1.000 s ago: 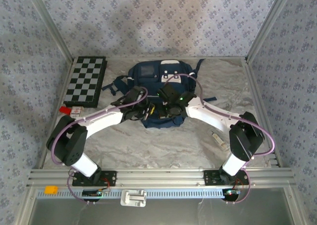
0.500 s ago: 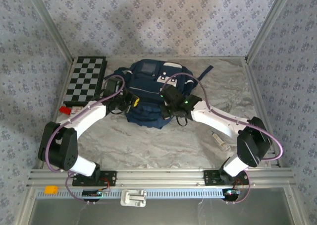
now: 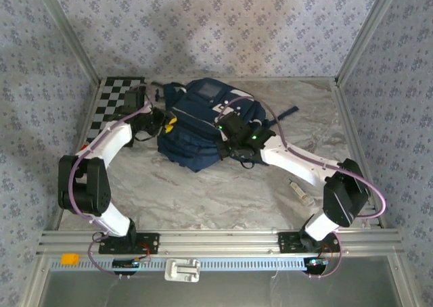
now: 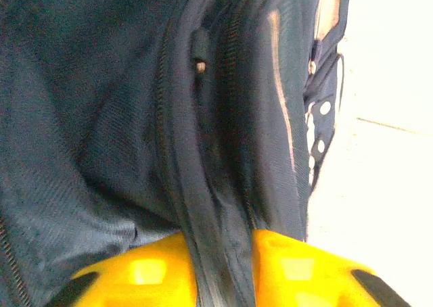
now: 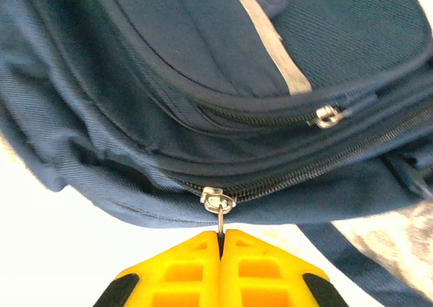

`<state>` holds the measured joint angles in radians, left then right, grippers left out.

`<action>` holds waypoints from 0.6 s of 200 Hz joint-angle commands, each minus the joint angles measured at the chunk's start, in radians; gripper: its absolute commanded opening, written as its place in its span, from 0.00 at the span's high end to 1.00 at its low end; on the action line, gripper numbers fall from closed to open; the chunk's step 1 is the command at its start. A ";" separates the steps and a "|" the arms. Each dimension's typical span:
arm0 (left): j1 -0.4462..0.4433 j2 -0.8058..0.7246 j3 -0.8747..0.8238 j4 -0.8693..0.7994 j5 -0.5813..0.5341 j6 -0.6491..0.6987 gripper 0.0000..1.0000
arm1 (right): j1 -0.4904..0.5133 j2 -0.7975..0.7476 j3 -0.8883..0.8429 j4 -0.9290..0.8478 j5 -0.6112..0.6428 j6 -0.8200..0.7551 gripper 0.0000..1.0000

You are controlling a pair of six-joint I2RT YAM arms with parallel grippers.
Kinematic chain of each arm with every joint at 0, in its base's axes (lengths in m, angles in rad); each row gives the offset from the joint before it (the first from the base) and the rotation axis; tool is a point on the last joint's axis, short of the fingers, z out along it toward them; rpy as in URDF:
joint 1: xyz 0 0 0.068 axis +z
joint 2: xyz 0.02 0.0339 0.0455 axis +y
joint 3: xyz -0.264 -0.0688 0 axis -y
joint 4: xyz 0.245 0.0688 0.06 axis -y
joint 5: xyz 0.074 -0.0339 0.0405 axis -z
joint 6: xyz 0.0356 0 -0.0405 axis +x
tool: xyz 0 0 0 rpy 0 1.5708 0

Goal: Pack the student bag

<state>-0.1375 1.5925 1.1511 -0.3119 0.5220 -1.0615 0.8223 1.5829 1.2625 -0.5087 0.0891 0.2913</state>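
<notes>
The student bag [image 3: 199, 128], a navy backpack with white patches, lies slanted at the back middle of the table. My left gripper [image 3: 162, 123] is at the bag's left edge; in the left wrist view its yellow fingers [image 4: 149, 273] stand slightly apart with a fold of the bag's zipper seam [image 4: 216, 253] filling the gap of the gripper [image 4: 225, 266]. My right gripper [image 3: 228, 150] is at the bag's near right side. In the right wrist view that gripper [image 5: 220, 234] is shut on the metal pull of a zipper slider [image 5: 218, 200] on the bag [image 5: 203, 70].
A folded chessboard [image 3: 111, 104] lies at the back left, right behind the left gripper. A small red item [image 3: 86, 147] sits by the left wall, and a small pale item [image 3: 301, 191] lies on the table at the right. Metal frame rails bound the table.
The left arm swung out to the left toward the chessboard, dragging the bag's edge along. The bag turned and shifted left. The right gripper stayed shut at the bag's zipper.
</notes>
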 commanded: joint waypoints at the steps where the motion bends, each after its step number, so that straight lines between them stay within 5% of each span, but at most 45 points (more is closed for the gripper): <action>1: 0.027 -0.061 -0.003 0.023 -0.037 0.095 0.58 | 0.057 0.037 0.064 -0.050 -0.026 0.020 1.00; 28: -0.034 -0.195 -0.146 0.043 -0.053 -0.086 0.49 | 0.060 0.051 0.032 -0.015 -0.050 0.045 1.00; 68: -0.268 -0.310 -0.309 0.115 -0.262 -0.390 0.46 | 0.060 0.067 0.013 0.024 -0.079 0.065 1.00; 98: -0.333 -0.238 -0.315 0.249 -0.283 -0.438 0.51 | 0.058 0.072 0.001 0.031 -0.091 0.069 1.00; 120: -0.364 -0.169 -0.244 0.188 -0.299 -0.427 0.56 | 0.059 0.073 -0.001 0.037 -0.091 0.071 1.00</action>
<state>-0.4751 1.3663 0.8410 -0.1551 0.2787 -1.4349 0.8795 1.6489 1.2701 -0.4923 0.0257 0.3473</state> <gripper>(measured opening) 0.471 0.052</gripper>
